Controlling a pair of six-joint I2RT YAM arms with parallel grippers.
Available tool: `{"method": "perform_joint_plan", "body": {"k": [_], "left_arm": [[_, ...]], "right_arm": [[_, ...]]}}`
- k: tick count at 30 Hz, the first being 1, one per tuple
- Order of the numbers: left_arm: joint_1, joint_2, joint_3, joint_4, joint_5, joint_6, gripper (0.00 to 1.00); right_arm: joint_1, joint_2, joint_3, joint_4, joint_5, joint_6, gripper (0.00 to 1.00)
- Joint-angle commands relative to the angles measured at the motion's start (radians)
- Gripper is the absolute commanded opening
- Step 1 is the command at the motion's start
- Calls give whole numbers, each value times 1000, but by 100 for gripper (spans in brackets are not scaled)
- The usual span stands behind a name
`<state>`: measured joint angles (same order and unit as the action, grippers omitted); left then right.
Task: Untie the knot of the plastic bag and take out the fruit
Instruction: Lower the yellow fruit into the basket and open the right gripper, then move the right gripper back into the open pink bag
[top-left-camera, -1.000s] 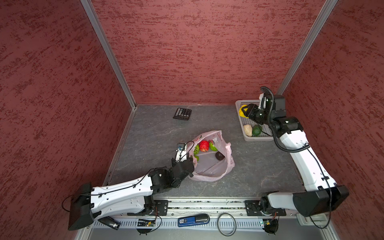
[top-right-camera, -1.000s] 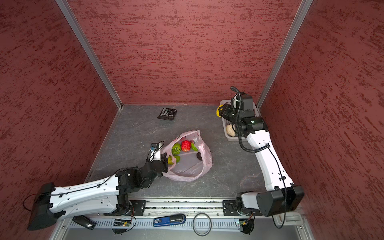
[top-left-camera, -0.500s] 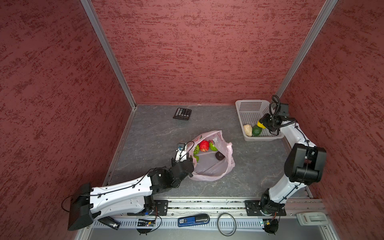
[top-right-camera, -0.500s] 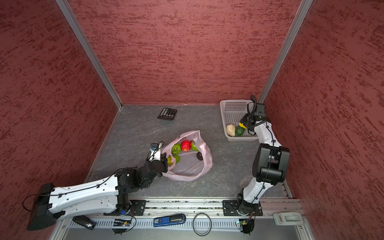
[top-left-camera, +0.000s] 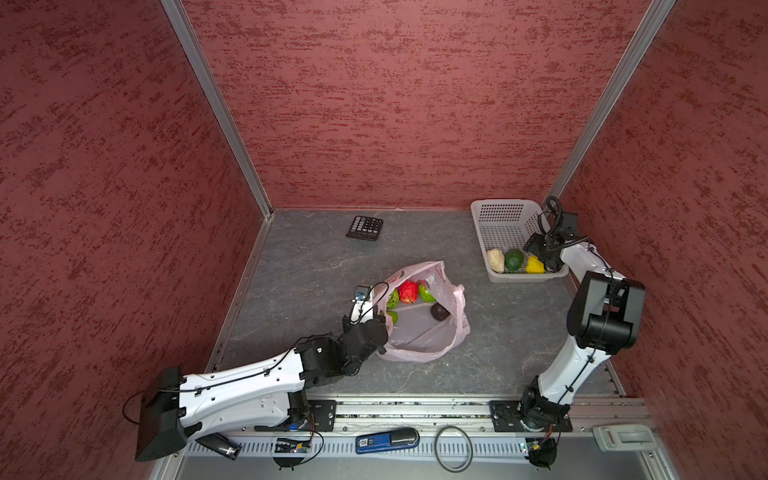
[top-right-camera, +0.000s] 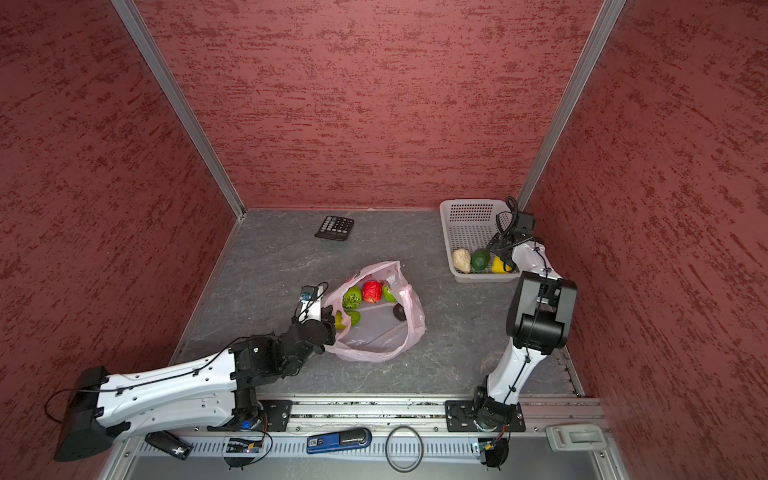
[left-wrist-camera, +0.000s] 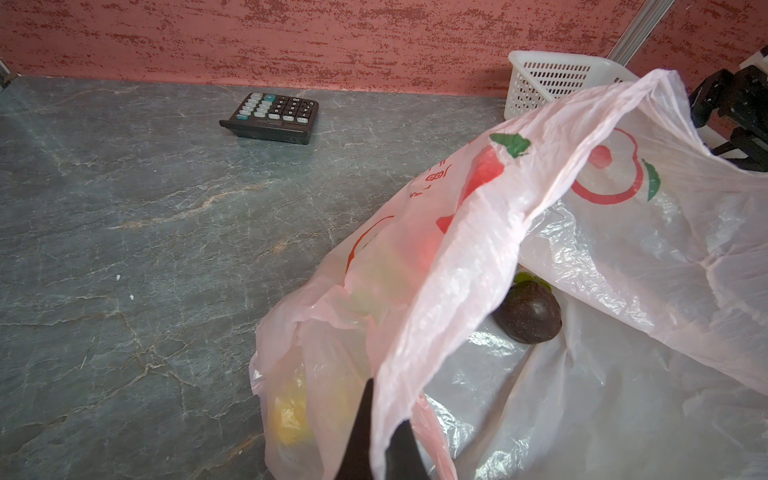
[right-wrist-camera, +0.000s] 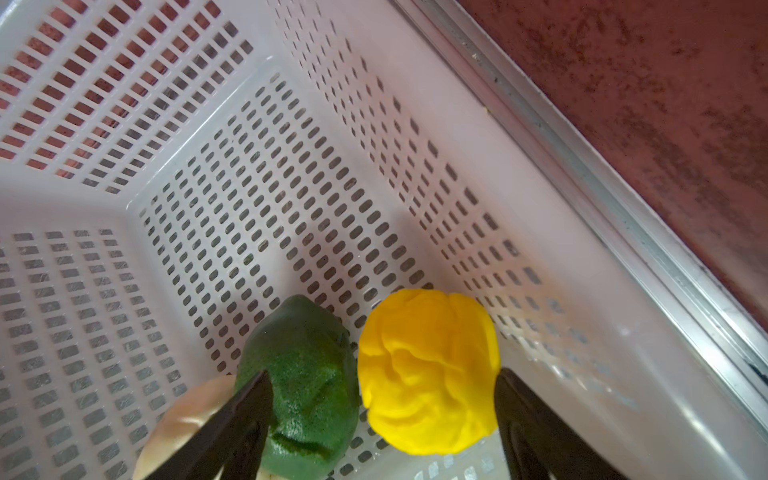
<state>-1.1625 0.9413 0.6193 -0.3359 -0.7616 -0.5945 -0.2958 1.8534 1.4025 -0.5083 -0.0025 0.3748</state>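
Left claw (left-wrist-camera: 380, 436) pinching pink bag (left-wrist-camera: 478, 232) rim, clamping film. Right claw (right-wrist-camera: 382, 376) spreading wide over yellow fruit (right-wrist-camera: 428, 374) sitting in basket (right-wrist-camera: 208, 104).

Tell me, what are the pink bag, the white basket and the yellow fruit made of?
The pink bag: thin plastic film, glossy, see-through, crinkled. The basket: hard moulded plastic, smooth, full of slots. The yellow fruit: likely foam or soft plastic, matte with crumpled folds; the look leaves it open.

You see the left pincer (left-wrist-camera: 382, 415) only in part: film of the plastic bag (left-wrist-camera: 457, 249) drapes its tips. The beige fruit (right-wrist-camera: 178, 419) sits half behind the right pincer (right-wrist-camera: 380, 378), cut off at the edge.
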Motion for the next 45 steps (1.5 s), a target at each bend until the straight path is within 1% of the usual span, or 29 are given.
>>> {"method": "perform_joint_plan", "body": {"k": [1,6,11,13,18,22,26,28,31,33,36,40,43,45], "left_arm": [[-5,-8,30,-9,-16,-3,0],[-4,-9,30,-12,-19,-4,0],[-6,-9,28,-7,-23,-1,0],[-6,-7,31,-3,-24,0,0],[-8,-7,33,8,-26,4,0],[-8,-2,33,12,-26,8,0],[-11,-7,30,17,-25,13,0],[-11,-9,30,23,-23,19,0],[-11,-11,31,37,-18,34,0],[-11,-11,34,49,-16,48,0],[-11,-15,39,58,-15,58,0],[-9,-29,37,72,-16,61,0],[-8,-37,31,78,-18,64,0],[-6,-38,25,80,-18,62,0]], "right_arm": [[3,-49,10,1,35,-23,86],[14,-111,1,-12,4,-34,87],[63,-227,-62,-25,-34,-25,92],[97,-287,-79,-51,-65,-25,97],[219,-429,-76,-158,-83,-36,98],[333,-511,-36,-258,-143,-19,99],[481,-603,20,-294,-197,32,99],[565,-610,81,-337,-191,56,99],[689,-576,185,-415,-181,95,99],[797,-550,235,-445,-160,129,99],[929,-501,296,-485,-148,175,99],[1096,-447,344,-523,-89,230,99],[1203,-417,333,-558,-8,254,99],[1249,-414,296,-568,23,267,99]]}}
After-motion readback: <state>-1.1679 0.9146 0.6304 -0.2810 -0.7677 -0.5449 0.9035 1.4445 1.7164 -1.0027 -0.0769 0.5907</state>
